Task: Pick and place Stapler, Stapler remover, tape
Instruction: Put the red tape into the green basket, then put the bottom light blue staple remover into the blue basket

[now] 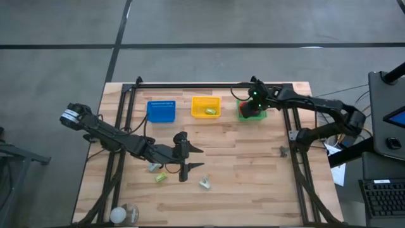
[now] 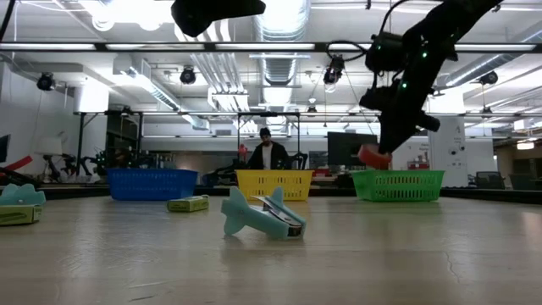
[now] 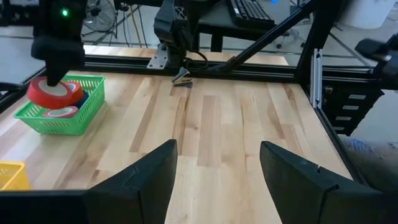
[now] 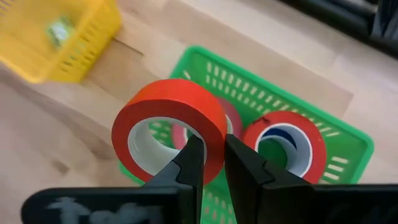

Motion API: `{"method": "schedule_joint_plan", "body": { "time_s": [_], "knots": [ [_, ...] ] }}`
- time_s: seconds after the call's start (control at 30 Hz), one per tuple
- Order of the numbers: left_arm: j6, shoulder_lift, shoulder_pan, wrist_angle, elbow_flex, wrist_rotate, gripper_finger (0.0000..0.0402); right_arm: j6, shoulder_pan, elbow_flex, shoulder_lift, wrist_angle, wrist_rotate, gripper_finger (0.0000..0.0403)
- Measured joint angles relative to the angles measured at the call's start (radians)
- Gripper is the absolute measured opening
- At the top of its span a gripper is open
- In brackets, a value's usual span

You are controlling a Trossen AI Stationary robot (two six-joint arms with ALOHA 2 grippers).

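Observation:
My right gripper (image 1: pixel 254 106) hangs over the green basket (image 1: pixel 243 116) at the table's far edge, shut on a red roll of tape (image 4: pixel 171 127). The same roll shows in the low view as tape (image 2: pixel 373 156). Two more red rolls (image 4: pixel 286 143) lie in that basket. My left gripper (image 1: pixel 193 158) is open mid-table and touches nothing. A teal stapler (image 2: pixel 258 216) remover lies on the wood nearer me, and a small green piece (image 1: pixel 160 177) lies to its left. My right gripper pinches the roll's ring wall (image 4: pixel 211 121), with one finger (image 4: pixel 189 165) in the pale centre hole and the other (image 4: pixel 245 171) outside. The fingers come from above, slanting down. The roll is lifted clear, standing on edge over the green basket.
A blue basket (image 1: pixel 161 111) and a yellow basket (image 1: pixel 205 106) holding a small green item stand left of the green one. A clear roll (image 1: pixel 126 214) sits at the near-left corner. A black frame rail (image 1: pixel 209 86) lines the far edge. A person (image 2: pixel 267 152) stands beyond the table.

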Motion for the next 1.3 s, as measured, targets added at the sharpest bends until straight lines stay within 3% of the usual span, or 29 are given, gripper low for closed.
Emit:
{"method": "schedule_joint_plan", "body": {
  "time_s": [0.5, 0.67, 0.97, 1.3],
  "knots": [
    [-0.005, 0.0, 0.0, 0.0, 0.0, 0.0, 0.0234, -0.03, -0.01, 0.043, 0.132, -0.019, 0.039, 0.0054],
    [-0.01, 0.0, 0.0, -0.001, 0.0, 0.0, 0.0234, -0.021, -0.009, 0.084, 0.143, -0.122, 0.112, 0.0089],
    [-0.01, 0.0, 0.0, -0.003, 0.0, 0.0, 0.0234, -0.047, -0.004, 0.108, 0.142, -0.131, 0.08, 0.0173],
    [-0.047, 0.003, 0.0, -0.063, 0.0, 0.002, 0.0234, -0.051, 0.042, 0.12, 0.115, -0.13, 0.083, 0.0196]
  ]
}}
